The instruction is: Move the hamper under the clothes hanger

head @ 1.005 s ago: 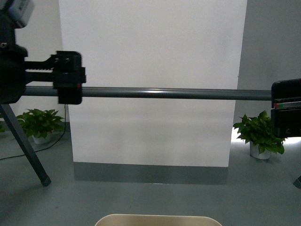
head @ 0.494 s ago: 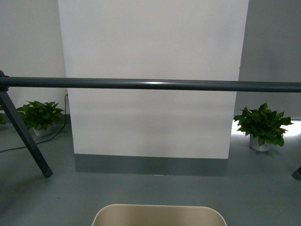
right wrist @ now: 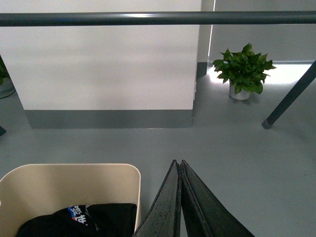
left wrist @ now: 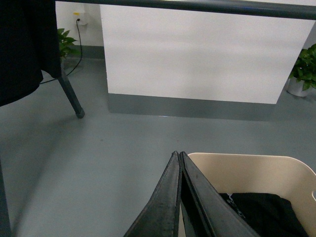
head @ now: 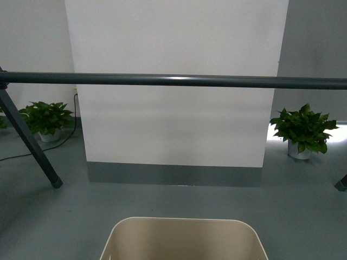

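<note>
Two closed claws, left claw [left wrist: 178,157], right claw [right wrist: 177,164], flanking hamper [head: 181,238]

The hamper [head: 181,238] is cut off by the front view's lower edge.

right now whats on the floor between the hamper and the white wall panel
Nothing: in the front view only bare grey floor lies between the hamper and the white wall panel.
</note>
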Motion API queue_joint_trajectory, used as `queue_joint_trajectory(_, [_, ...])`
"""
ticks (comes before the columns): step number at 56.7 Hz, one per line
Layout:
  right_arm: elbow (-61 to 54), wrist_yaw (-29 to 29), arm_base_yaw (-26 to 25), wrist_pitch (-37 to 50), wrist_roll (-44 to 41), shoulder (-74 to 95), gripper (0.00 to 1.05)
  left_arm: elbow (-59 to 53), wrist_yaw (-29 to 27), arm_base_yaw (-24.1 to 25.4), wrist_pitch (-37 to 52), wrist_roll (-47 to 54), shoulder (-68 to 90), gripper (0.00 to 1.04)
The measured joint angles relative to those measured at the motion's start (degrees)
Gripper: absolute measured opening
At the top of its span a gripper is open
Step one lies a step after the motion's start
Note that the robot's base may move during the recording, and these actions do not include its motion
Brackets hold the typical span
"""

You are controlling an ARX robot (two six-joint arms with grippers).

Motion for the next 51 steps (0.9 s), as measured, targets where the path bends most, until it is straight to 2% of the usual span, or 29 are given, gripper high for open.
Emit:
queue_joint_trajectory(13, [-1.92, -0.24, -0.07, -4.90, 0.00, -7.04, 0.02, -2.73, 0.20, 0.02, -4.48, 0.00, -7.17, 0.03])
queue_joint_trajectory(21, [-4.35, -0.24, -0.09, -4.20, -0.02, -9.05, 0.02, -3.85, 0.22, 0.02, -7.45, 0.00, -11.28, 0.03])
queue_joint_trajectory(29, [-4.37, -0.24, -0.09, -7.93, 0.00, -12.90, 0.02, -5.62, 0.22, 0.02, -6.58, 0.02, -12.94, 0.03])
queue_joint_trajectory(51, [-4.37, -0.24, -0.09, -18.25, 0.00, -23.71, 0.02, -5.62, 0.22, 0.02, -18.05, 0.00, -25.33, 0.03])
